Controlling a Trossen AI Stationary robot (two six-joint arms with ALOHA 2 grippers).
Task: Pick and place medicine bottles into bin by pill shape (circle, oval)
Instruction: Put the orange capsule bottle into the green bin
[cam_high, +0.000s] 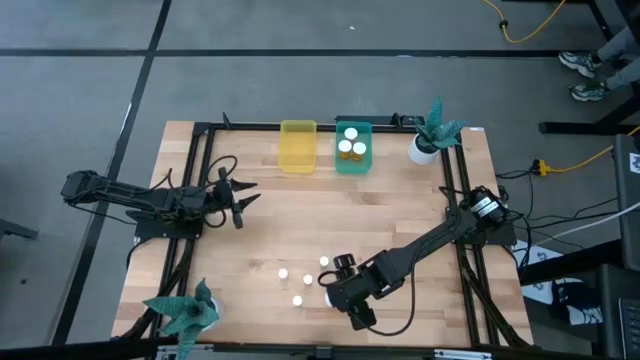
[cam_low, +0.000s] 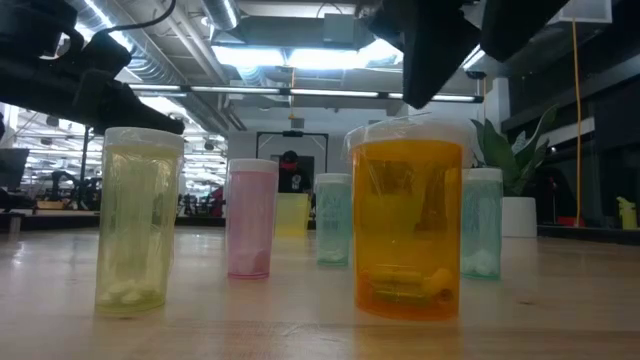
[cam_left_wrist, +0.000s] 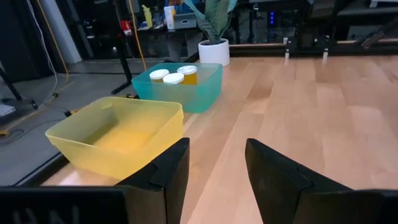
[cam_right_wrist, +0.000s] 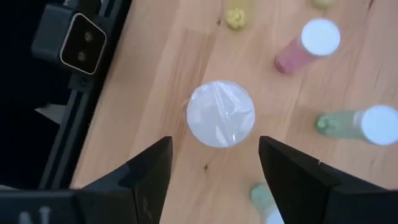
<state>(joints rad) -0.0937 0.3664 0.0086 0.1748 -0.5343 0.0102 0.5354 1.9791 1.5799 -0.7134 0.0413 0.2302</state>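
Fingers of the right gripper (cam_right_wrist: 214, 165) stand wide apart above a white-capped orange plastic bottle (cam_right_wrist: 221, 114), lower centre of the high view, holding nothing. Left gripper (cam_left_wrist: 216, 165), at left, is open and empty. Teal translucent tub (cam_high: 353, 160) holds three bottles; yellow translucent tub (cam_high: 297, 146) sits beside it.

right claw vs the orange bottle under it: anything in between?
Nothing. In the right wrist view the right claw is open above the orange bottle; only bare table shows around its white cap. The low view agrees.
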